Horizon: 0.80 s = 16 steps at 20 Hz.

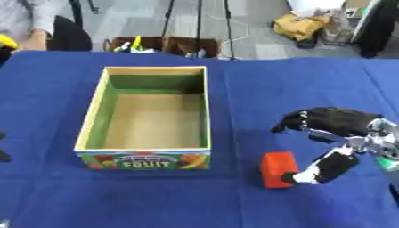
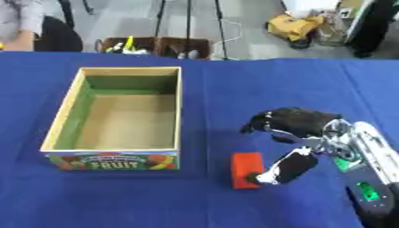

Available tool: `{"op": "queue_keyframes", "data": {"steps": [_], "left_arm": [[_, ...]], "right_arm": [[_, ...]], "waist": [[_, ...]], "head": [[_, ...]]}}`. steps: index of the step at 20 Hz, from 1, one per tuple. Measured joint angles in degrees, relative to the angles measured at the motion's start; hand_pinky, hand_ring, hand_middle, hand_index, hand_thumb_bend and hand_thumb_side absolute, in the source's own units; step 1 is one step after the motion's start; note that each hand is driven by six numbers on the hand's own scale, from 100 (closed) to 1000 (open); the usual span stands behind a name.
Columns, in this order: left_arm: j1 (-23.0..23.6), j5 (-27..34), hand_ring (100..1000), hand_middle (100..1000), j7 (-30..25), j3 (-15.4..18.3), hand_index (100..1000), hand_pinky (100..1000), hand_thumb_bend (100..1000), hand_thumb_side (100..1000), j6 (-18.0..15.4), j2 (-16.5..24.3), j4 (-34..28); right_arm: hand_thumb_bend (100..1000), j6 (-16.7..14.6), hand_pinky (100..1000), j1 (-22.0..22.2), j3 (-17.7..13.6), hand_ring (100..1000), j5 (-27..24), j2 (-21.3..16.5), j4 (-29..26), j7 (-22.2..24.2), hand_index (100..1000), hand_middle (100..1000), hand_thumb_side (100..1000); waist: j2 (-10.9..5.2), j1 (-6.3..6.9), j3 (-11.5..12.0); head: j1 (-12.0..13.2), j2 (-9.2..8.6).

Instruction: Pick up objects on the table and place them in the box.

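A red block (image 1: 277, 168) lies on the blue table to the right of the box's front corner. The open cardboard box (image 1: 91, 116), printed FRUIT on its front, has a green inner wall and holds nothing. My right hand (image 2: 300, 124) comes in from the right and hovers over the block. Its thumb (image 2: 284, 168) tip is in front of the block's near side. Its fingers (image 2: 269, 121) reach out bent above and behind the block, apart from it. Only a dark sliver of my left hand (image 1: 3, 156) shows at the left edge.
The blue cloth (image 1: 311, 84) covers the whole table. Beyond the far edge stand crates of items (image 1: 164, 45) and stand legs. A person (image 1: 31, 26) sits at the far left corner.
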Motion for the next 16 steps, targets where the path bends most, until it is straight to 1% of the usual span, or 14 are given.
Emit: {"op": "queue_keyframes", "data": {"steps": [3,9,16], "left_arm": [[0.0,0.0,504,547,-0.04,0.0,411,258,100,837,-0.02,0.0,0.0],[0.0,0.0,504,547,-0.07,0.0,411,257,100,837,-0.05,0.0,0.0],[0.0,0.0,505,548,-0.08,0.0,411,256,100,837,-0.04,0.0,0.0]], "right_arm": [[522,0.01,697,0.13,0.07,822,1.53,0.73,0.0,0.01,871,747,653],[509,-0.39,695,1.05,0.92,812,4.5,1.63,0.49,-0.38,855,741,653],[497,-0.91,692,1.55,1.75,805,5.93,2.13,1.78,-0.91,835,724,650]], "waist": [[0.02,-0.03,-0.04],[0.13,-0.17,-0.05],[0.39,-0.12,-0.02]], "head": [[0.03,-0.01],[0.04,-0.02],[0.04,-0.05]]}}
